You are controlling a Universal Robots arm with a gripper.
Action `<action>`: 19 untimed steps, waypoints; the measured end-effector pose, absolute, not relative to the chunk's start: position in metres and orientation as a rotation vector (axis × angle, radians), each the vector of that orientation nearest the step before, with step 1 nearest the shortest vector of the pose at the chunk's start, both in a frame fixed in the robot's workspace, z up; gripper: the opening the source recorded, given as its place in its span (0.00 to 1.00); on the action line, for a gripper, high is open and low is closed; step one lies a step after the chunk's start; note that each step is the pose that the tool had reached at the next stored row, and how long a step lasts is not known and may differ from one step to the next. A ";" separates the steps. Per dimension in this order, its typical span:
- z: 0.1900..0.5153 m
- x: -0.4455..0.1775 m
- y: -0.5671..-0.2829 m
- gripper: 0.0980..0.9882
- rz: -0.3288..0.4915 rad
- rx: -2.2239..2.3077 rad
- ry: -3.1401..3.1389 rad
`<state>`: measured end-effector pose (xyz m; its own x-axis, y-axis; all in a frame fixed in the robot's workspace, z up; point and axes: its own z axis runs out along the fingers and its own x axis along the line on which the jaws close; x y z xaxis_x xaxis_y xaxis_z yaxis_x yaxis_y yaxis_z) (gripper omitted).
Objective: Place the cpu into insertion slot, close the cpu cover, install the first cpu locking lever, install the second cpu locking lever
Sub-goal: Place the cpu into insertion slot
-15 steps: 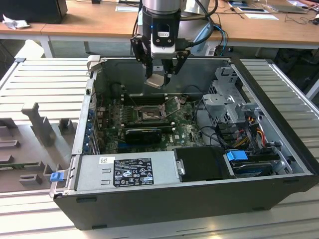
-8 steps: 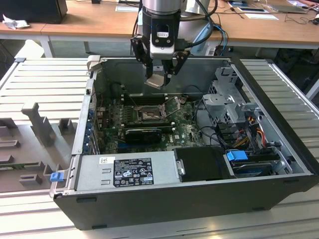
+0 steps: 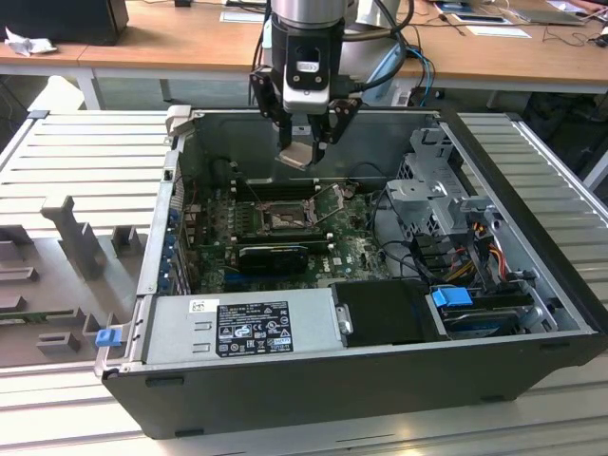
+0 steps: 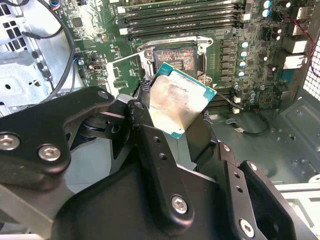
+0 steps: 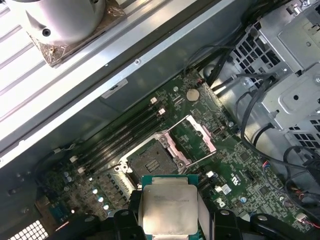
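While the tool (image 3: 306,139) clamps the tilted cpu (image 3: 297,156) above the open insertion slot (image 3: 282,220), skewed seating could jam it or damage the slot.

Grey slatted metal bench (image 3: 85,152) across the frame, bearing open black computer case (image 3: 332,394) centre, grey moulded fixture (image 3: 57,285) lower left.

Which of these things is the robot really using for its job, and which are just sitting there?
For the job: gripper, its fingers shut on the cpu; insertion slot, empty; cpu cover, flipped open.
Just there: memory slots; power supply; drive cage; blue clip.
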<state>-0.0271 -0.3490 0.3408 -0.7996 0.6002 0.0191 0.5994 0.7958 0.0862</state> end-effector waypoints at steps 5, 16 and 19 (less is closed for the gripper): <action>0.340 -0.027 -0.349 0.48 0.138 1.030 2.954; 0.340 -0.027 -0.349 0.48 0.137 1.106 2.924; 0.340 -0.027 -0.349 0.48 0.137 1.125 2.916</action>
